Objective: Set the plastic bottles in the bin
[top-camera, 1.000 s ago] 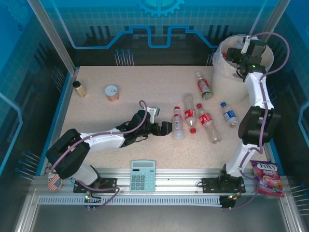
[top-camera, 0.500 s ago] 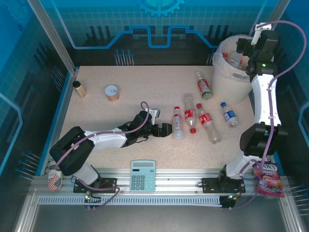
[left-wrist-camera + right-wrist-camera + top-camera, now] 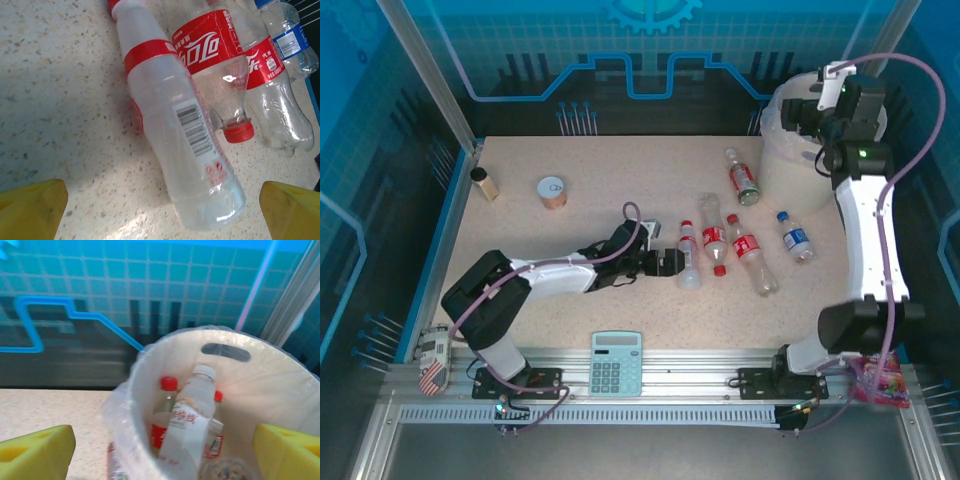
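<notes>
Top external view: finds the left gripper (image 3: 672, 264) low on the speckled beige table (image 3: 570, 160), jaws spread wide, tips just beside a frosted bottle (image 3: 689, 262) lying near the table's middle. Puts a cola bottle (image 3: 714, 236) and a second red-labelled bottle (image 3: 752, 258) side by side to the right of that one, then a blue-labelled bottle (image 3: 794, 236) further right, and a greenish bottle (image 3: 743, 178) farther back, close to the foot of the bin (image 3: 782, 168). Places the right gripper (image 3: 802, 112) above the bin's rim at the far right corner. Left wrist view: frames the frosted bottle between two yellow foam pads (image 3: 30, 207) set well apart at the lower corners; puts its base nearest the jaws and its red cap far and left, body slanted, touched by neither pad. Picks out cloudy plastic, a red band and a printed barcode; against it on the right, the cola bottle, clear, red cap pointing near. Right wrist view: looks past wide-set right pads (image 3: 35, 450), nothing gripped between them, into the bin, which is round, smooth and cream-white, with an oval handle slot and a crinkled clear liner (image 3: 117, 407) over the rim. Holds bottles inside: a white-capped bottle (image 3: 187, 425) leaning in front, a red-capped bottle (image 3: 164, 405) upright behind on the left.
</notes>
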